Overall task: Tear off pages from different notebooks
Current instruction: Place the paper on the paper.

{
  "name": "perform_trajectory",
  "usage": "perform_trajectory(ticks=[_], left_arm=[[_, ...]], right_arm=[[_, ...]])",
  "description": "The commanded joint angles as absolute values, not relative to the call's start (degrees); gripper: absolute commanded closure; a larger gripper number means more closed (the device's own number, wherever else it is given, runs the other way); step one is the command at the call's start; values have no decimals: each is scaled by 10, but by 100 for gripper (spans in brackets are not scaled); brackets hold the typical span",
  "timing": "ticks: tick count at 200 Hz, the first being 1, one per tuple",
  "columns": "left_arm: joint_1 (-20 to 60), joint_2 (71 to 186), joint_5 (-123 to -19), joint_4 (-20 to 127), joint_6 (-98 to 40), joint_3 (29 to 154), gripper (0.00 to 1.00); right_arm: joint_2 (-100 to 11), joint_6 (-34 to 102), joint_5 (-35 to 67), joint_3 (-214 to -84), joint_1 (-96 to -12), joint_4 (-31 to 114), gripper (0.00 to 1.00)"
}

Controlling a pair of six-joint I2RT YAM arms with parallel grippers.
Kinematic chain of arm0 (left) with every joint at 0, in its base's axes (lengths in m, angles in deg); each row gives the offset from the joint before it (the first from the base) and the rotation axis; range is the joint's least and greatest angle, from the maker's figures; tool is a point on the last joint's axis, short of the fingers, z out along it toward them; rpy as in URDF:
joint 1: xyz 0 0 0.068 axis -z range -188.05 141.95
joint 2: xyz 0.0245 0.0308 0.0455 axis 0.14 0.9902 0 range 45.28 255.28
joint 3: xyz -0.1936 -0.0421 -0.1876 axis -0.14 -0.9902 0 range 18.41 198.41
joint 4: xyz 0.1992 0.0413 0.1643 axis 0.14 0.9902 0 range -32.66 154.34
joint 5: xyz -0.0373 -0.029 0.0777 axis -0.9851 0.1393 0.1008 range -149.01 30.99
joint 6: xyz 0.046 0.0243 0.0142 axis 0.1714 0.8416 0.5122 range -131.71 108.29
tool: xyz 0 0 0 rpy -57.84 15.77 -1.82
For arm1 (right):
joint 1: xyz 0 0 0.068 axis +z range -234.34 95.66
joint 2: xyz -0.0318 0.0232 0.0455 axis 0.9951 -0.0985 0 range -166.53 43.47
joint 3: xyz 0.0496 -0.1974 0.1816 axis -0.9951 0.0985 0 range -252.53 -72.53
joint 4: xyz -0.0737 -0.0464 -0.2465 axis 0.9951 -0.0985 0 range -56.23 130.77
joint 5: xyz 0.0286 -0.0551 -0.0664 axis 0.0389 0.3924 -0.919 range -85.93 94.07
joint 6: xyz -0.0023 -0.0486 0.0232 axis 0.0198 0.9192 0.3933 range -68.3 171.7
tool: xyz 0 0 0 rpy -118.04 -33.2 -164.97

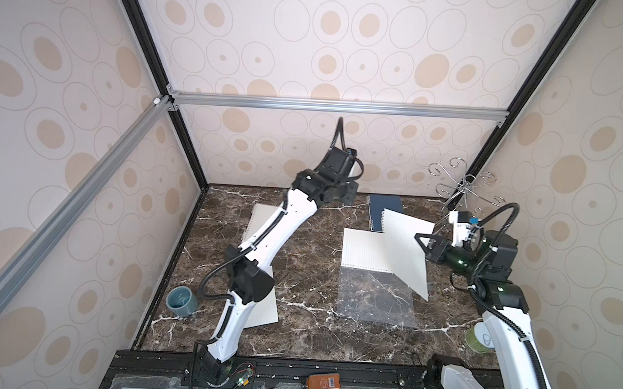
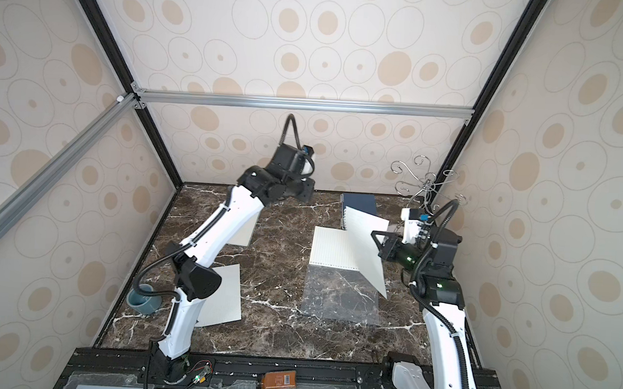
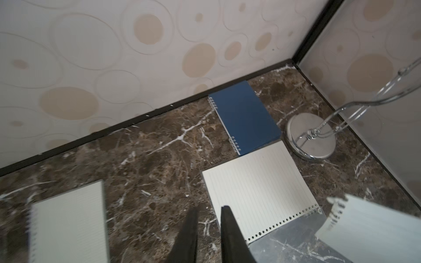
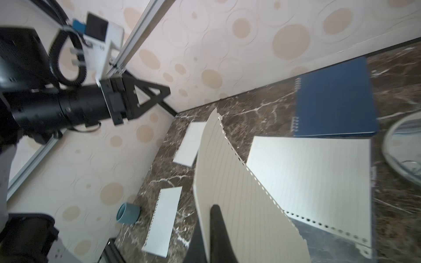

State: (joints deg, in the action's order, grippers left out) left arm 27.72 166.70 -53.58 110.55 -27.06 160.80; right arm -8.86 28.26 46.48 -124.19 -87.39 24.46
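My right gripper [image 4: 210, 211] is shut on a torn lined page [image 4: 239, 193] and holds it tilted in the air above the larger white notebook [image 1: 364, 250], which lies open with its clear cover [image 1: 374, 299] folded toward the front. The page [image 1: 407, 245] shows in both top views. Behind it, by the back wall, lies the dark-blue notebook [image 3: 243, 116]. My left gripper [image 3: 209, 208] hovers above the marble beside the open notebook, slightly open with nothing between its fingers. The small notebook [image 3: 68, 225] lies at the left, partly under my left arm. A loose page [image 1: 265, 311] rests front left.
A chrome wire stand [image 1: 462, 190] with a round base [image 3: 309, 136] fills the back right corner. A teal cup [image 1: 182, 301] sits at the left edge. A green cup [image 1: 477, 339] is under my right arm. An orange box [image 1: 322, 383] lies on the front rail.
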Motion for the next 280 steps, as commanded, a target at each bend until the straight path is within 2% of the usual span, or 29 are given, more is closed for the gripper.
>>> perform_trajectory(ticks=[1,21,52,80,108,158,223,280], left_arm=[[247,1619,-468,1106,-296,1514,80],[215,1559,-473,1053,-313,1426,79],[168,1504,-460,1033,-328,1362,79],[129,1447,-446,1013,-337,1300,78],[88,1398,-480,982,-346,1242,77],[78,1385,-478,980,-348,1197,76],[61,1380,-482,988,-345,1207,75],[57,1380,-489,977,-347,1186,74]], right_arm=[[-92,305,429,-1259,-778,225,100],[-122,299,394,-1267,-666,243,100],[-203,277,377,-1309,-511,300,100],[-284,229,407,-1347,-437,372,100],[-359,197,432,-1392,-402,415,100],[-484,40,483,-1419,-378,581,100],[-498,38,489,-1462,-303,575,100],[-522,32,463,-1440,-291,577,100]])
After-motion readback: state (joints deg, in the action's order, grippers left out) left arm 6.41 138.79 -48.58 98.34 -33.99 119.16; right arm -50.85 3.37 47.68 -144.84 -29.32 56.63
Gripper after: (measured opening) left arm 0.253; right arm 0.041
